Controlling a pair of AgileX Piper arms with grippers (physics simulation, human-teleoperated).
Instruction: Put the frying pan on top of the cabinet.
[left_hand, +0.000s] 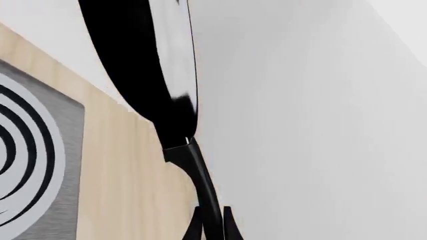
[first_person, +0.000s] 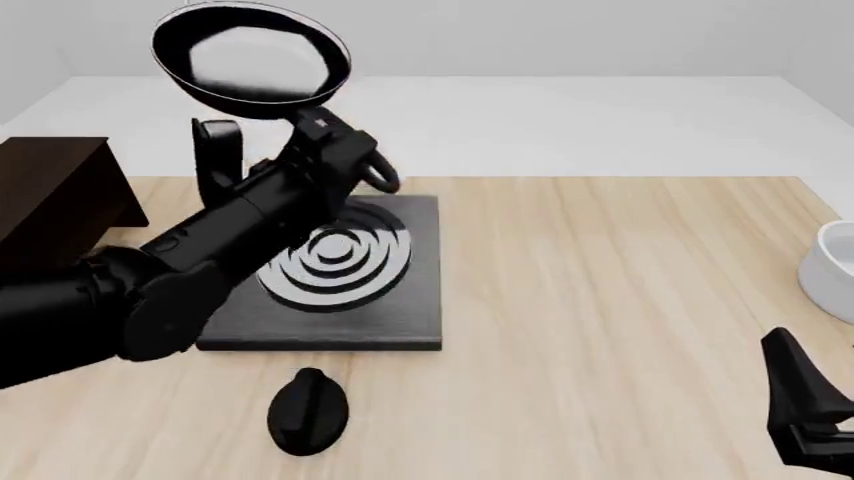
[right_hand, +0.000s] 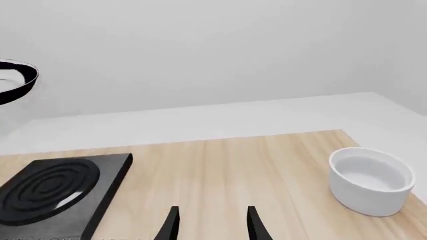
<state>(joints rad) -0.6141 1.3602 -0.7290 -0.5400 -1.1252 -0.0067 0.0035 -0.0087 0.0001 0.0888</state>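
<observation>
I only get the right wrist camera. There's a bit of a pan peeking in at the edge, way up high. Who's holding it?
Observer: The left hand is shut on the frying pan's handle and holds it high above the table.
Operator: Where's the cabinet? I can't see it at all.
Observer: The cabinet stands at the left side of the table, left of the stove plate. The pan is not on it yet.
Operator: Is anything else hiding from me?
Observer: Yes, a small black knob lies on the table just in front of the stove plate, on the arms' side.
</observation>
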